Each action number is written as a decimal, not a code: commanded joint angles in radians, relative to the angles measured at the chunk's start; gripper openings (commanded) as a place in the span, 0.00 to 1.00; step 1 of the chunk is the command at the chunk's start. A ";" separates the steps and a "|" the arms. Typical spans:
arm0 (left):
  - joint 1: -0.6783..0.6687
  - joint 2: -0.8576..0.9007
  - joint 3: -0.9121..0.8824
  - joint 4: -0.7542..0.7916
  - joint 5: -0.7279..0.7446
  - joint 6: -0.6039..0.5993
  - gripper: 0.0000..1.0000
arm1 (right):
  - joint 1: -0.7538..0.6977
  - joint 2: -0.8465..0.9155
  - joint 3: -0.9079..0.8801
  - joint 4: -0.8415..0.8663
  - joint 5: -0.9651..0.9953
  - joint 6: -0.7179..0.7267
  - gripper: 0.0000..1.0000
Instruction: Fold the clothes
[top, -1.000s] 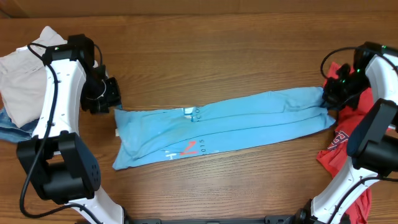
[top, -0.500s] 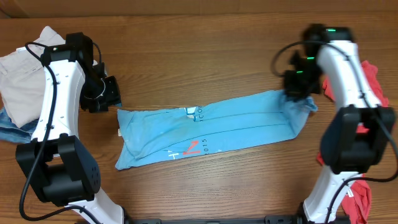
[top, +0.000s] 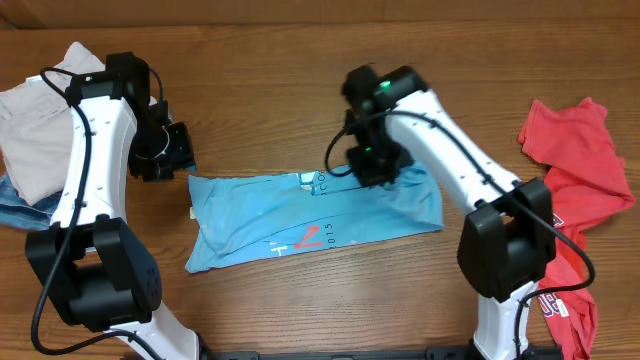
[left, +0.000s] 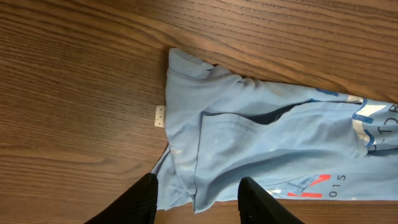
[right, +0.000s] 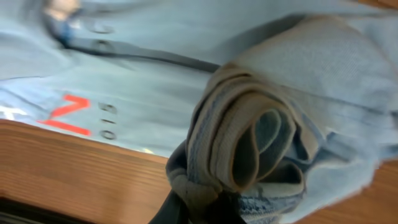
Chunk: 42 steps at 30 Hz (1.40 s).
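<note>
A light blue shirt (top: 270, 215) with red print lies across the table's middle, its right part doubled over to the left. My right gripper (top: 375, 165) is shut on the bunched right end of the shirt (right: 261, 143) and holds it over the shirt's middle. My left gripper (top: 165, 155) is open just past the shirt's left end; in the left wrist view its two fingers (left: 198, 199) straddle the shirt's edge (left: 249, 143) with nothing held.
A beige garment (top: 35, 125) lies at the far left over a denim piece (top: 15, 205). A red shirt (top: 570, 170) lies at the right edge.
My right gripper has carried the shirt's right end far to the left, folding it over the middle. The red shirt is now uncovered. The left arm has not moved.
</note>
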 joint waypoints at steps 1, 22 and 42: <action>0.002 -0.029 0.007 0.000 -0.003 0.008 0.46 | 0.039 -0.037 -0.021 0.017 -0.005 0.023 0.04; 0.001 -0.029 0.007 -0.004 -0.003 0.009 0.46 | 0.136 -0.019 -0.030 0.111 -0.015 -0.007 0.32; 0.001 -0.029 0.007 -0.002 -0.003 0.017 0.47 | -0.036 -0.019 -0.123 0.064 0.131 0.058 0.40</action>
